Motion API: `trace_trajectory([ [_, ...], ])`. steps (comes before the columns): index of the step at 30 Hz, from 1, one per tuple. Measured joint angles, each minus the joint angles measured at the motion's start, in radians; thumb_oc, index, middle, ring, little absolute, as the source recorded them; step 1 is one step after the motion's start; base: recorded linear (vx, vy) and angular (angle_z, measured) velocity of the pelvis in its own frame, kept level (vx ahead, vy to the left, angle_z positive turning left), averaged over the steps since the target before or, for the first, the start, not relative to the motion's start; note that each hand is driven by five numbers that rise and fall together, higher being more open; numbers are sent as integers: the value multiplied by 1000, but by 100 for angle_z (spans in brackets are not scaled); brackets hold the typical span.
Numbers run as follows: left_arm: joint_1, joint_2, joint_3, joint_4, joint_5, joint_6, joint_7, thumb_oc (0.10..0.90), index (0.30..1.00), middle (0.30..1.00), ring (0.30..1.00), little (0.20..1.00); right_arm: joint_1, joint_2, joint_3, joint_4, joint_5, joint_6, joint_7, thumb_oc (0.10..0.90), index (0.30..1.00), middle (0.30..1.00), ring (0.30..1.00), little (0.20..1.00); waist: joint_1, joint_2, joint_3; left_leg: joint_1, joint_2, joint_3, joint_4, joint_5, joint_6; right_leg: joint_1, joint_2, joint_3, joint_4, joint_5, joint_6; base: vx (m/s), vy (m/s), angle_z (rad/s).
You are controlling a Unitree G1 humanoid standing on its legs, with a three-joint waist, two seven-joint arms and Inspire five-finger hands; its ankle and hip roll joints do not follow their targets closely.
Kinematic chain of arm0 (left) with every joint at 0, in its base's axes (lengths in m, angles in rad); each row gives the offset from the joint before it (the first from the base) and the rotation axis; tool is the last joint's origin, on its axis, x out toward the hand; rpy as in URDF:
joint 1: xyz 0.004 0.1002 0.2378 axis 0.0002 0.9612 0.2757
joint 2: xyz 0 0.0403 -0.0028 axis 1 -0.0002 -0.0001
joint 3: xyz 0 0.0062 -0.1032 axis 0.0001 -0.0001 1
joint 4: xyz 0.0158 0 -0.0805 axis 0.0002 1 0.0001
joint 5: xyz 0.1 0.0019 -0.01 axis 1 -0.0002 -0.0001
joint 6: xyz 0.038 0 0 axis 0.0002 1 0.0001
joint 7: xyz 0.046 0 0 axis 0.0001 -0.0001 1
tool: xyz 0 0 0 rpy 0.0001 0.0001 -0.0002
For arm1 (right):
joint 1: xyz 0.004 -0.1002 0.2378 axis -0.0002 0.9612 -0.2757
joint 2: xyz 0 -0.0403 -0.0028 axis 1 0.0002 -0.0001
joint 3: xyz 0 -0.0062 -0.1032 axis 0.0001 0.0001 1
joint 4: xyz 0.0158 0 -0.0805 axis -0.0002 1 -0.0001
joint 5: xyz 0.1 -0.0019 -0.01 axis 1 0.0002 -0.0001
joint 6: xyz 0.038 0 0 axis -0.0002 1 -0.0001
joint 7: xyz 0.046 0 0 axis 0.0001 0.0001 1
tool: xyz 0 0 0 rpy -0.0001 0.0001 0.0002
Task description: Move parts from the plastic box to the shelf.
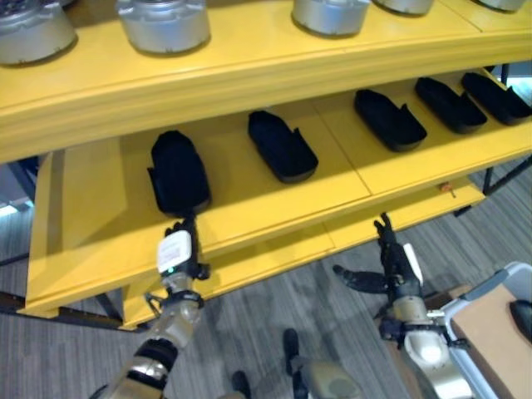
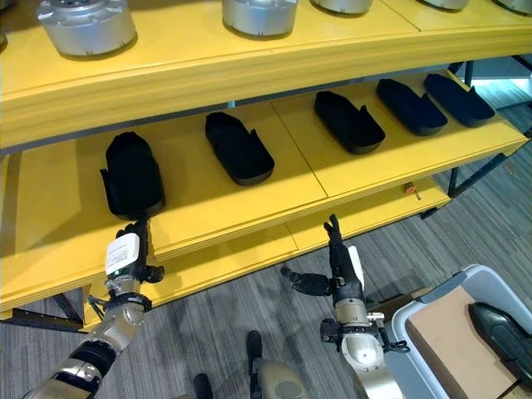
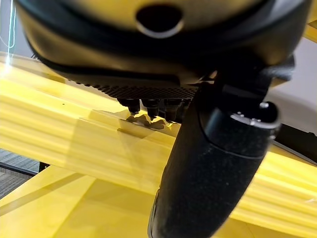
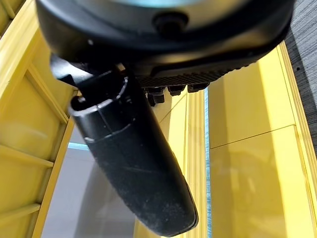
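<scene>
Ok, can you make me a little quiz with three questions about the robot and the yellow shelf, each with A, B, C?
1. Where is the left hand?
A. At the front edge of the shelf, just below the leftmost black part
B. Inside the plastic box
C. Up on the top shelf

2. How many black parts lie on the middle shelf?
A. Two
B. Five
C. Eight

3. What is the right hand doing?
A. Gripping a black part
B. Holding a silver part
C. Open, holding nothing

Answers:
1. A, the head views show the left hand by the shelf's front edge under the leftmost black part.
2. B, five black parts lie in a row along the middle shelf.
3. C, its fingers point forward with the thumb out to the side, and nothing is in it; the plastic box sits off to its right.
</scene>
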Motion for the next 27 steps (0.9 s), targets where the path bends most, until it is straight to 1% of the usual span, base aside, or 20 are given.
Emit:
trace_trajectory([
  [20, -73, 5, -31, 75, -2, 5, 0, 900, 1000, 1000, 1000, 1000, 1, -6, 10, 0, 0, -4, 1, 900, 1000, 1000, 1000, 1000, -6, -4, 2, -1, 0, 1, -2, -1, 1, 0, -1, 0, -5, 0, 0, 0, 0, 0],
  [27, -74, 7, -41, 74, -1, 5, 2, 900, 1000, 1000, 1000, 1000, 1, -7, 10, 0, 0, -10, 1, 900, 1000, 1000, 1000, 1000, -11, -4, 2, -2, 0, 1, -4, -2, 2, 0, -1, -1, -8, 0, 0, 0, 0, 0],
])
